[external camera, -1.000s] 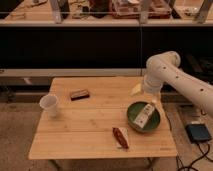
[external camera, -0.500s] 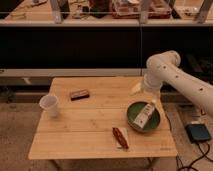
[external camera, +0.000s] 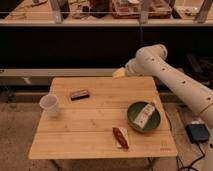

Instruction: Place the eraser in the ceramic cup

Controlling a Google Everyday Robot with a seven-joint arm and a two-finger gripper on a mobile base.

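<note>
The eraser [external camera: 80, 94], a small flat dark block, lies on the wooden table [external camera: 90, 135] at its back left. The white ceramic cup [external camera: 50, 105] stands upright near the table's left edge, left of and a little nearer than the eraser. My gripper [external camera: 120, 73] is at the end of the white arm [external camera: 165, 75], over the table's back edge. It is to the right of and behind the eraser, well apart from it, and holds nothing I can see.
A dark green bowl [external camera: 131, 119] with a white tube [external camera: 143, 115] in it sits at the right of the table. A reddish-brown packet [external camera: 120, 137] lies near the front edge. Dark shelving [external camera: 100, 45] runs behind the table. A blue box [external camera: 198, 132] lies on the floor at right.
The arm has swung left and back, carrying the gripper from above the bowl's far side to the table's back edge. The eraser, cup, bowl and packet have not moved.
</note>
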